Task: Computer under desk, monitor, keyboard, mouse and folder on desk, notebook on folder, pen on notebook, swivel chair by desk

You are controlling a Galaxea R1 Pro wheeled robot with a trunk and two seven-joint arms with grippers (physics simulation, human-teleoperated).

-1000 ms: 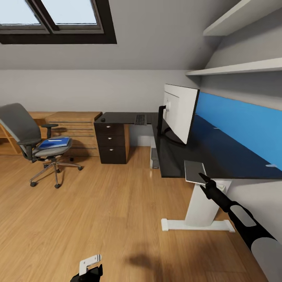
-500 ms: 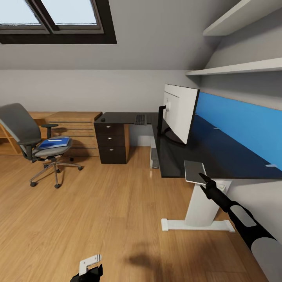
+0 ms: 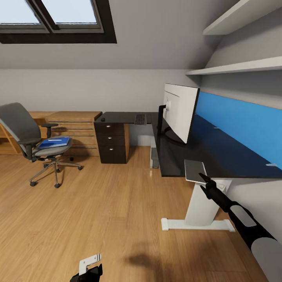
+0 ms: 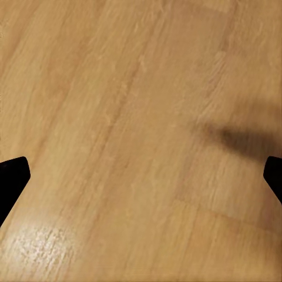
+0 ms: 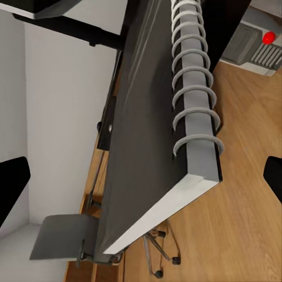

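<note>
At far left we see the grey padded swivel chair (image 3: 27, 137) carrying the flat blue folder (image 3: 54, 142), wide bare wood floor (image 3: 98, 203) around it. Our left end effector (image 3: 91, 266) hangs low, spread open, empty. The right end effector (image 3: 203, 178) reaches the spiral-bound notebook (image 3: 194, 170) overhanging the glossy black surface (image 3: 203, 152) edge; grip unclear

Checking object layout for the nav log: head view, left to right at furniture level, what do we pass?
swivel chair with the folder on its seat → black drawer unit → keyboard → monitor → notebook at the desk edge, by the right gripper.
</note>
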